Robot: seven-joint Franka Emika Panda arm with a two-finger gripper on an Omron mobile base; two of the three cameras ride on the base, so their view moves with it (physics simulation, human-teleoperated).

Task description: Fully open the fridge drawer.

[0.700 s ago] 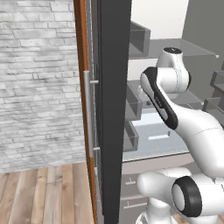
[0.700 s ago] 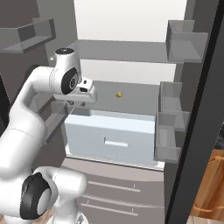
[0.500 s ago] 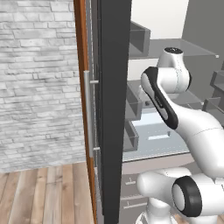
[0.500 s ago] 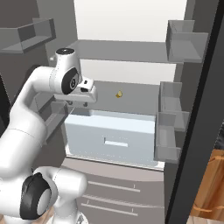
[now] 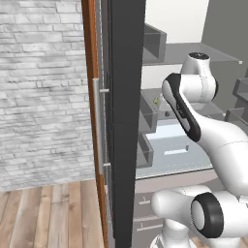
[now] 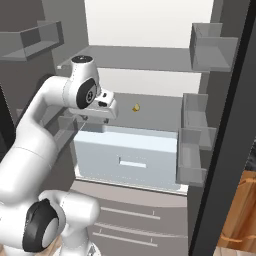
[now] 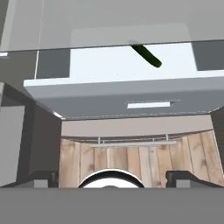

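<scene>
The fridge drawer point(image 6: 127, 150) is a pale blue translucent box under the lower shelf, with a short light bar handle point(image 6: 133, 163) at the middle of its front. My gripper point(image 6: 95, 120) hangs open over the drawer's upper left corner, fingers pointing down, nothing between them. In the hand view I look down on the drawer point(image 7: 131, 94) and its handle point(image 7: 148, 105). The dark fingertips point(image 7: 41, 178) stand wide apart around the gripper point(image 7: 114, 179), short of the handle. A dark green long item point(image 7: 146, 54) lies inside the drawer. The drawer point(image 5: 169, 140) also shows behind my arm.
Grey door bins point(image 6: 195, 150) hang at the right. Opaque grey panels with long silver handles point(image 6: 130, 215) lie below the drawer. A small yellow item point(image 6: 136, 107) sits on the shelf above it. The open door's dark edge point(image 5: 126, 121) stands at my left, beside a brick wall point(image 5: 43, 87).
</scene>
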